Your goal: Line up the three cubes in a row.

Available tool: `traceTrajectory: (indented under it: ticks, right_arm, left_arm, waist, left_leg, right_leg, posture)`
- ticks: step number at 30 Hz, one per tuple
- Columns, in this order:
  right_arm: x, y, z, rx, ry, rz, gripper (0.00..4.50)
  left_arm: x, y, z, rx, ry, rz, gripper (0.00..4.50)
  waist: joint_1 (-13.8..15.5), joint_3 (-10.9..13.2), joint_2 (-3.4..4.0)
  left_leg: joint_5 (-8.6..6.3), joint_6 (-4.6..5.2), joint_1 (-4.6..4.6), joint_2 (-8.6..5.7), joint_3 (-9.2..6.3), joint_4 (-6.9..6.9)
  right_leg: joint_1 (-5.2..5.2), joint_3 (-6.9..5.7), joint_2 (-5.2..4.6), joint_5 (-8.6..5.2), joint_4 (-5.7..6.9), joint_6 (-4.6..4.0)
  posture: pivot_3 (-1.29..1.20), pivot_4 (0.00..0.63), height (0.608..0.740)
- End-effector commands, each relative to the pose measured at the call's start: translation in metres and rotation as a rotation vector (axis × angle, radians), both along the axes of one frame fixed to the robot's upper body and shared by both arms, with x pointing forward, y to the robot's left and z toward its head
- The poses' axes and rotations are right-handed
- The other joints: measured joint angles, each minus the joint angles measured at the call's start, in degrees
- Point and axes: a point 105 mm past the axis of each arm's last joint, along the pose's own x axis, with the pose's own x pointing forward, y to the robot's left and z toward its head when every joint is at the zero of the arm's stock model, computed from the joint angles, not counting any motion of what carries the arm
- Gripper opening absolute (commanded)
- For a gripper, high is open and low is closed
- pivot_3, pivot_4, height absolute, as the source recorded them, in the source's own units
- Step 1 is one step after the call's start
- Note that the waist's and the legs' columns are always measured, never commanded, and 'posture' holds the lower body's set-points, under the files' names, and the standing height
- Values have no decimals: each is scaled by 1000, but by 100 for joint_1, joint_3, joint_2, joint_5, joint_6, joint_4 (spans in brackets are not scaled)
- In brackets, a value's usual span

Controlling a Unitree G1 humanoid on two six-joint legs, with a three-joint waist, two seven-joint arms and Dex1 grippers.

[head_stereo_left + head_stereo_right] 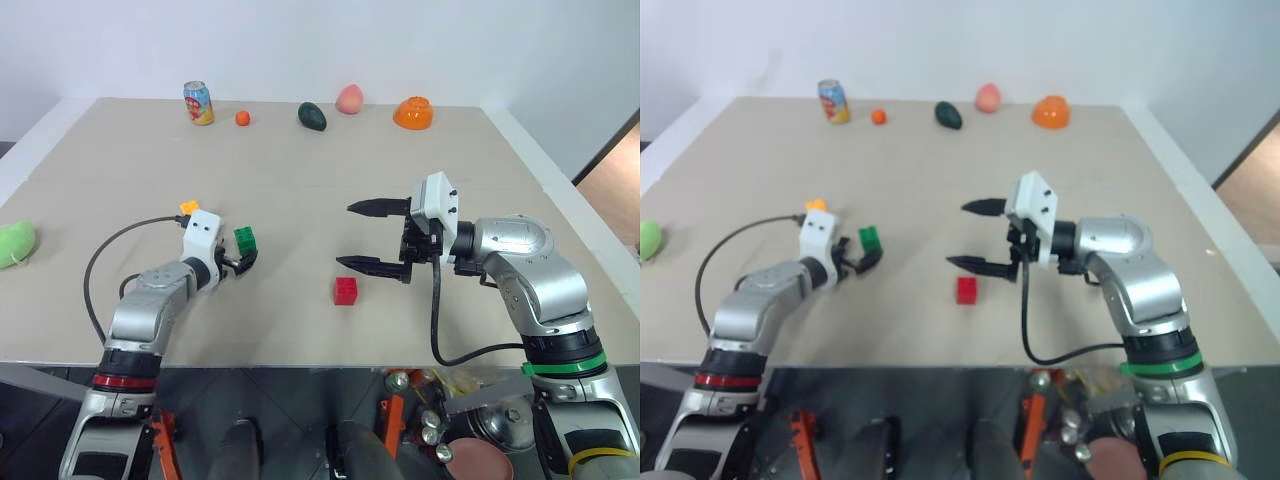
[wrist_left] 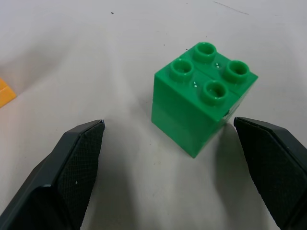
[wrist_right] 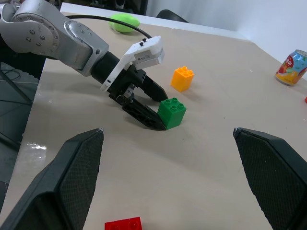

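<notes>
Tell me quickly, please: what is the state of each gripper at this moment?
Left gripper: open, its fingers on either side of the green cube, not closed on it.
Right gripper: open, holding nothing, above the table.

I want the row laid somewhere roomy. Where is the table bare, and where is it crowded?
Bare: the wide middle band between the far-edge items and the cubes. Crowded: the soda can, avocado and orange bowl line the far edge; the green cube and yellow cube flank the left gripper; the red cube sits below the right gripper.
</notes>
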Motion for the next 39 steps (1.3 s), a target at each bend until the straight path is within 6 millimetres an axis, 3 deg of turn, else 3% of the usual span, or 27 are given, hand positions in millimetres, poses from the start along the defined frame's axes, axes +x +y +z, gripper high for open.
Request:
traceTrajectory:
  ticks: [1, 8, 22, 25, 32, 39]
  right_arm:
    - [-2, 1, 8, 14, -35, 8, 4480]
    - [-1, 2, 9, 14, -38, 10, 4480]
    - [3, 3, 9, 17, -43, 2, 4480]
    - [3, 2, 9, 17, -46, -3, 4500]
    - [3, 2, 10, 16, -49, -7, 4500]
    - [4, 1, 11, 14, -52, -12, 4500]
  left_arm:
    - [1, -6, 15, -40, -17, 23, 4500]
    - [-5, -32, 23, -103, 28, -6, 4500]
    - [-7, -19, 21, -29, 41, 80, 4500]
    - [-5, -16, 23, -3, 8, 84, 3770]
    - [-1, -12, 23, 15, -18, 92, 1342]
    - [7, -3, 25, 44, -25, 116, 1278]
  waist:
    - [0, 0, 0]
    - [1, 0, -1]
    - [-7, 0, -1]
    - [-6, 0, -1]
    - [-6, 0, -1]
    - [-6, 0, -1]
  left_leg:
    - [0, 0, 0, 0, 0, 0]
    - [0, 0, -1, -6, -3, 0]
    - [0, 0, 0, -6, -8, 0]
    - [0, 0, 0, -6, -8, 0]
    - [0, 0, -1, -7, -8, 0]
    - [0, 0, 0, -7, -8, 0]
  right_leg:
    - [1, 0, 0, 0, 0, 1]
    - [4, 1, -2, -1, 0, 9]
    - [4, 2, 1, -1, 0, 9]
    - [4, 2, 1, -1, 0, 9]
    - [4, 2, 0, -1, -1, 8]
    - [4, 2, 1, 1, -1, 6]
  posture:
    - [0, 150, 738]
    - [0, 150, 738]
    - [0, 150, 738]
    - [0, 150, 738]
    - [0, 150, 738]
    - [0, 150, 738]
